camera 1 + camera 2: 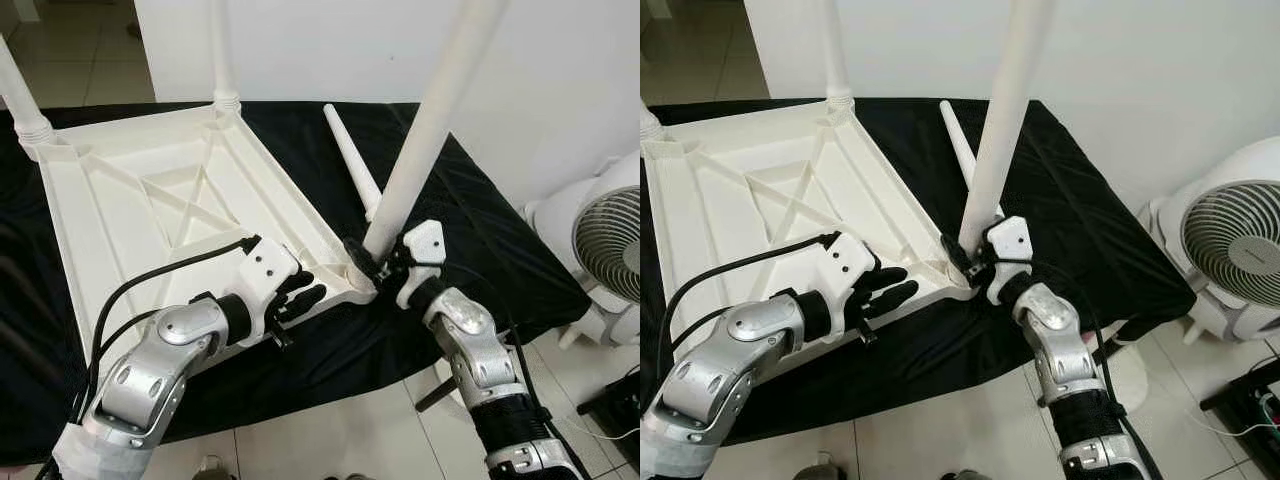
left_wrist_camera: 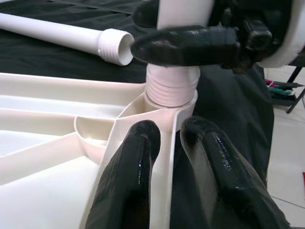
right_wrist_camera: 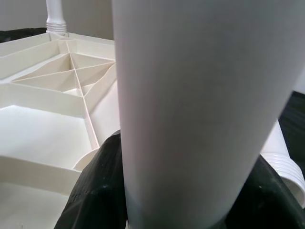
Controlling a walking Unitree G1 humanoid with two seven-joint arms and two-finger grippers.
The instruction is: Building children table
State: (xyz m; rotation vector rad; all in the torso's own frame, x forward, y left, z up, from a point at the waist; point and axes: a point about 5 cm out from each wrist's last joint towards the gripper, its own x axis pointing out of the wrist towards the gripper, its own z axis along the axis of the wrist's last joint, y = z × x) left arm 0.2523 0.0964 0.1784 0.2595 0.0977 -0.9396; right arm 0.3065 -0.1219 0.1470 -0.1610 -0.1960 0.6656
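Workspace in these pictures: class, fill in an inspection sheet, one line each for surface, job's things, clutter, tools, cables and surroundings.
Surface: black cloth over a table.
Job's things: white tabletop lying upside down; two legs upright in its far corners; a third leg tilted, its threaded end at the near corner socket; a spare leg lying on the cloth.
Clutter: nothing seen.
Tools: left tool is at the tabletop's near rim beside the socket, fingers apart; right tool is shut around the third leg's base.
Cables: black cables run along the left arm.
Surroundings: white wall, tiled floor, white fan on the right.
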